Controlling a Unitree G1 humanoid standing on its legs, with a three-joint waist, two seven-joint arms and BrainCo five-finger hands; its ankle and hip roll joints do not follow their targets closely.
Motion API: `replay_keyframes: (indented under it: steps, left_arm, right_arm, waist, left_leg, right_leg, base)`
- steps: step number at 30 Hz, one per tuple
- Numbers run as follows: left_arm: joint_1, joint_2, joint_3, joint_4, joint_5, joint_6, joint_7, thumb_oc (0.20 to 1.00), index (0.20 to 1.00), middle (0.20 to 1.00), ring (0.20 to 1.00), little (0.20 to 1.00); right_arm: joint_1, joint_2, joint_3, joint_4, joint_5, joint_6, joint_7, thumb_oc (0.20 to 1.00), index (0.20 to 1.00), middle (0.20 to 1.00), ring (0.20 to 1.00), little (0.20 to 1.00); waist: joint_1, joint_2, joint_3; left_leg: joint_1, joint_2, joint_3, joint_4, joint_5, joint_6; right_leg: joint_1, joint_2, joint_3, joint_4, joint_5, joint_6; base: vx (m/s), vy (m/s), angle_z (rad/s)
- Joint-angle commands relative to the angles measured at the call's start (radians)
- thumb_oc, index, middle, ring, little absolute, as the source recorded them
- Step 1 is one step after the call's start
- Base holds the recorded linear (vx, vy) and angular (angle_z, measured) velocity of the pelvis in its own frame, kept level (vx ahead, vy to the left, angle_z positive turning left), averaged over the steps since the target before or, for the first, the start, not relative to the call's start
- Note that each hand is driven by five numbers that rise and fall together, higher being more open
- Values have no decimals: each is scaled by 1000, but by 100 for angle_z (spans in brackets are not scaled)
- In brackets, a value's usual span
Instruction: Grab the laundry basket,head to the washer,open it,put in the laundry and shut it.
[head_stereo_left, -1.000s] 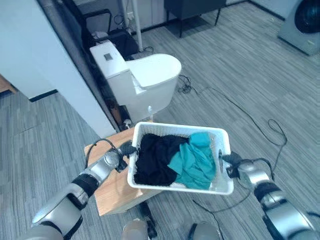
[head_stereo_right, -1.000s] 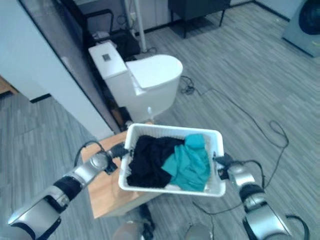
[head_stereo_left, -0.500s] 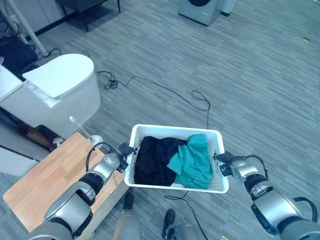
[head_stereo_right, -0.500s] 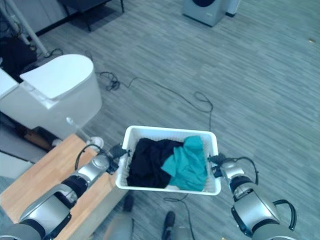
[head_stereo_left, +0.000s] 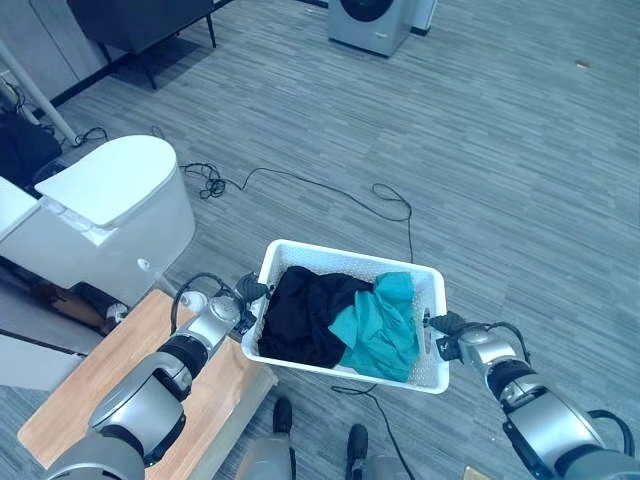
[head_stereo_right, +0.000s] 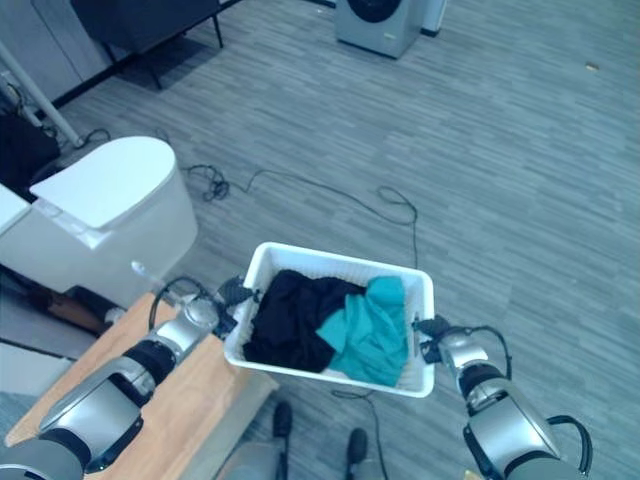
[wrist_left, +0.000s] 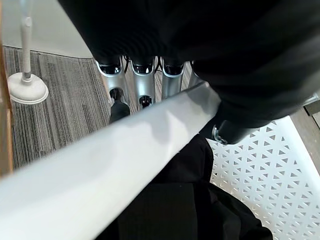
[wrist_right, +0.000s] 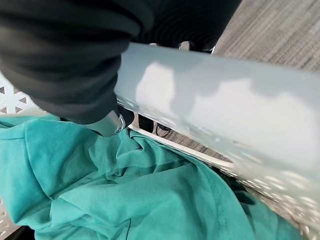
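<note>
Aloft: Basket Carried Between Two Hands

Plainly, in the left eye view the white laundry basket (head_stereo_left: 430, 372) hung above the grey floor (head_stereo_left: 520, 180), held at its short ends, its left end just over the corner of a wooden bench (head_stereo_left: 130, 400). The left hand (head_stereo_left: 243, 296) gripped one rim and the right hand (head_stereo_left: 443, 331) the other. Black clothing (head_stereo_left: 300, 320) and a teal garment (head_stereo_left: 385, 325) lay heaped inside. A white toilet (head_stereo_left: 110, 205) stood to the left, and the washer (head_stereo_left: 370, 20) stood far off at the top.

From the right eye view, the layout matched, the washer (head_stereo_right: 380, 20) being well apart from the basket.

At the left wrist, fingers (wrist_left: 144, 82) curled under the rim while the thumb (wrist_left: 235, 131) pressed inside the perforated wall.

At the right wrist, the thumb (wrist_right: 107, 122) sat inside against the teal cloth, clamping the rim (wrist_right: 220, 135).

The basket looked light and fairly stiff, though its thin rim might flex; the ends seemed the soundest hold. The soft clothes could shift if tilted.
</note>
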Motion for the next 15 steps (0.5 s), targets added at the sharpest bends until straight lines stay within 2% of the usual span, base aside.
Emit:
replay_keyframes:
  steps: [1,5,8,9,10,11,13,14,15]
  left_arm:
    - [-98,-22,26,92,24,-62,18,200,200,200,200,200]
    - [-110,-37,21,122,21,-65,17,200,200,200,200,200]
    - [-127,-42,-1,127,17,-62,7,200,200,200,200,200]
    - [-134,-41,-5,126,17,-60,5,200,200,200,200,200]
    - [-141,-43,-8,129,18,-56,2,200,200,200,200,200]
    - [-155,-45,-11,140,14,-52,4,200,200,200,200,200]
    - [-160,-50,-14,151,6,-54,5,200,200,200,200,200]
    - [-168,-44,-6,154,-12,-55,17,200,200,200,200,200]
    - [-148,-26,10,125,-19,-58,12,200,200,200,200,200]
  right_arm:
    - [-84,-54,-18,-10,33,-71,53,200,200,200,200,200]
    - [-94,-71,-21,12,32,-75,53,200,200,200,200,200]
    - [-80,-106,-29,-7,42,-81,48,200,200,200,200,200]
    - [-74,-112,-29,-18,49,-85,47,200,200,200,200,200]
    - [-71,-118,-29,-30,58,-86,45,200,200,200,200,200]
    - [-71,-123,-20,-52,67,-88,47,200,200,200,200,200]
    - [-76,-124,-10,-55,69,-91,44,200,200,200,200,200]
    - [-80,-126,1,-56,72,-87,41,200,200,200,200,200]
    - [-66,-116,5,-68,69,-90,50,200,200,200,200,200]
  waist:
    - [13,-13,-38]
    - [2,-10,-37]
    - [-28,-25,-23]
    - [-31,-34,-18]
    - [-28,-46,-1]
    - [-26,-55,25]
    - [-27,-55,34]
    - [-11,-53,45]
    - [20,-48,35]
  left_leg:
    - [8,-7,5,91,-120,5]
    - [12,13,8,92,-112,-6]
    - [-15,70,-2,139,-94,-38]
    - [-42,86,-9,187,-93,-42]
    - [-90,101,-23,275,-59,-47]
    - [-154,106,-65,401,-32,-30]
    - [-186,104,-74,454,-29,-21]
    - [-236,21,-91,436,-71,3]
    - [-247,-72,-123,328,-77,7]
  right_leg:
    - [-32,-24,-16,92,-75,43]
    - [-29,-10,-13,94,-84,32]
    - [-33,30,1,106,-106,2]
    - [-27,42,3,102,-108,-6]
    - [-20,50,8,102,-104,-16]
    - [-19,67,18,106,-98,-30]
    - [-19,73,13,105,-99,-34]
    - [-12,79,23,104,-109,-30]
    - [12,102,52,107,-128,-21]
  base:
    - [5,-40,2]
    - [12,-122,0]
    - [-4,-250,0]
    - [-28,-308,3]
    - [-38,-384,5]
    - [-32,-286,4]
    - [36,-166,-3]
    - [272,-102,21]
    - [390,-42,14]
